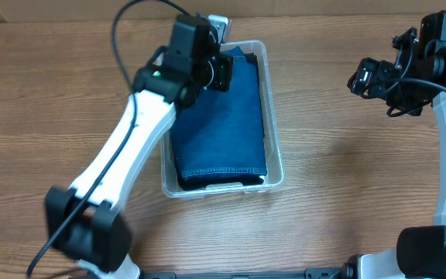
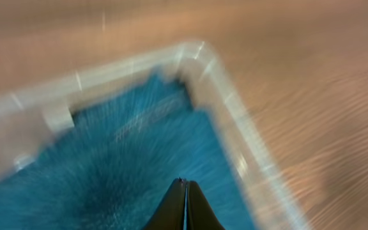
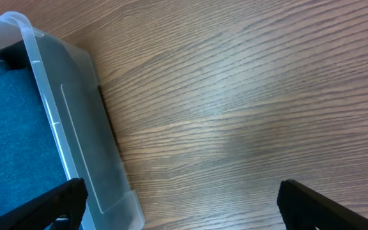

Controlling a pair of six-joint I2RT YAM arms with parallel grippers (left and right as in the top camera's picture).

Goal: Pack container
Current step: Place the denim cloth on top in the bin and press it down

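The clear plastic container stands at the middle of the wooden table with folded blue jeans filling it. My left gripper is shut and empty, its tips just over the far end of the jeans inside the container. The left wrist view is blurred and shows the shut fingers above the denim near a container corner. My right gripper is open and empty, raised over bare table right of the container. The right wrist view shows its spread fingers, the container wall and denim.
A dark layer shows under the jeans at the container's near end. Bare wood table lies to the right of the container and at the far left. My left arm crosses the container's left side.
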